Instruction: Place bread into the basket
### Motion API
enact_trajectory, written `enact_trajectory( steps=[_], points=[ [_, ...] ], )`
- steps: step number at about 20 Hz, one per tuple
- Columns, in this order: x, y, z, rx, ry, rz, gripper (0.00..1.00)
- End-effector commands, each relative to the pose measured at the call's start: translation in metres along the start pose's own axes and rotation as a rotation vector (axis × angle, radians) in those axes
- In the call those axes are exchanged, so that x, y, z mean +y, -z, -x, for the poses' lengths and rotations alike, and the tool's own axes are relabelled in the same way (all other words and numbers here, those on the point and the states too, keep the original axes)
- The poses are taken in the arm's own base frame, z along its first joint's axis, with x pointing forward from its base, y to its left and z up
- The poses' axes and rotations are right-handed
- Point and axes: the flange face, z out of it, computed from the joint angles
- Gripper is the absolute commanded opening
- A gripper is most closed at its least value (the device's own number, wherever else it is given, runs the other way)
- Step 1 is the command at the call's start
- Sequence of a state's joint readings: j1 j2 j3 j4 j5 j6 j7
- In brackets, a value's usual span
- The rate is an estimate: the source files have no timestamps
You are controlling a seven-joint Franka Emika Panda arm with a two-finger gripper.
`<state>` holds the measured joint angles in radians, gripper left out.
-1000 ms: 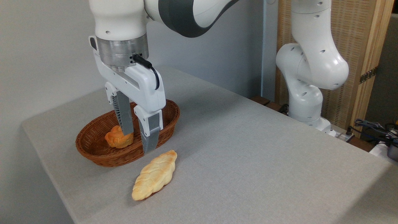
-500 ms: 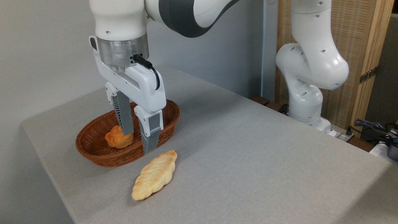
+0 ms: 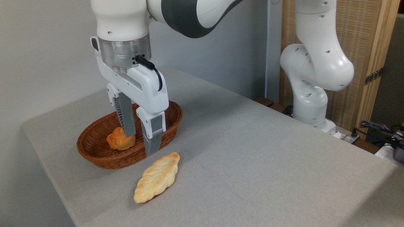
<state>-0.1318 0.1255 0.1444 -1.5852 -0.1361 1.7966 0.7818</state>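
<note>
- The bread (image 3: pixel 157 177) is laid on the surface (image 3: pixel 252 151) just before the basket (image 3: pixel 104 159).
- A knotted bun (image 3: pixel 119 141) is held inside the basket.
- The pincer (image 3: pixel 140 145) is hung open, empty, above the basket's near rim.

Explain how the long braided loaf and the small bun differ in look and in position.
The braided loaf is long with tapered ends; the bun is shorter and rounder. The loaf is pale golden with a browned top; the bun is deeper orange-brown. The loaf lies on the table, outside the basket; the bun lies inside it, partly hidden behind a finger of the open gripper. Both have a twisted surface, and neither is gripped.
</note>
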Motion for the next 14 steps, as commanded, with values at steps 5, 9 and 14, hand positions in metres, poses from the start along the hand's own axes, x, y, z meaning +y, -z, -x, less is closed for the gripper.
enact_trajectory(
  steps=[5,9,14],
  points=[
    [0.002,-0.003,-0.005,0.024,-0.004,0.016,1.00],
    [0.022,-0.011,-0.024,0.022,0.002,0.033,1.00],
    [0.028,-0.033,-0.030,-0.012,-0.007,0.055,1.00]
  ],
)
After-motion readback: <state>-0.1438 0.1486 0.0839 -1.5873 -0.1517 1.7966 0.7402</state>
